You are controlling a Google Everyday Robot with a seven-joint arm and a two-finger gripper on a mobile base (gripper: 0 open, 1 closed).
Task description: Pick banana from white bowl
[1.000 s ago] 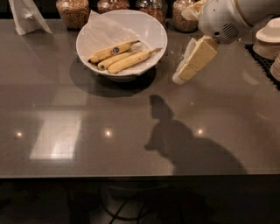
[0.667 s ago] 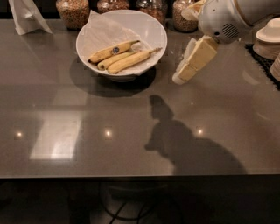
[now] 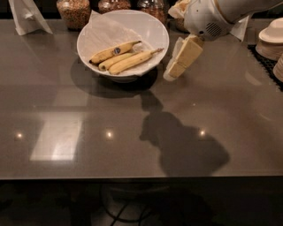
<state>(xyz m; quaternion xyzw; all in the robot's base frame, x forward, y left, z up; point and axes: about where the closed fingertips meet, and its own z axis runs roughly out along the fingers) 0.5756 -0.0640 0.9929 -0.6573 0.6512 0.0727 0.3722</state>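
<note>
Gripper (image 3: 171, 74): cream-coloured, angled down and leftward, hanging above the table (image 3: 132, 132) just beside the right rim of the white bowl (image 3: 152, 27). It is open; nothing seen in its hold.

Banana (image 3: 132, 61): longest of three, lying in the bowl nearest the camera, thin stem pointing toward the gripper.

Neighbours: shorter banana (image 3: 110, 63) touching it behind; stickered banana (image 3: 110, 52) farther back. White paper liner (image 3: 104, 33) beneath all three.

Beyond: grain jars (image 3: 74, 11) behind the bowl.

Hazards, as judged: wrong or double pick, since the fruit lie pressed together; paper snagged along with the fruit; bowl nudged, the rim being so near; slip if taken by the stem.
</note>
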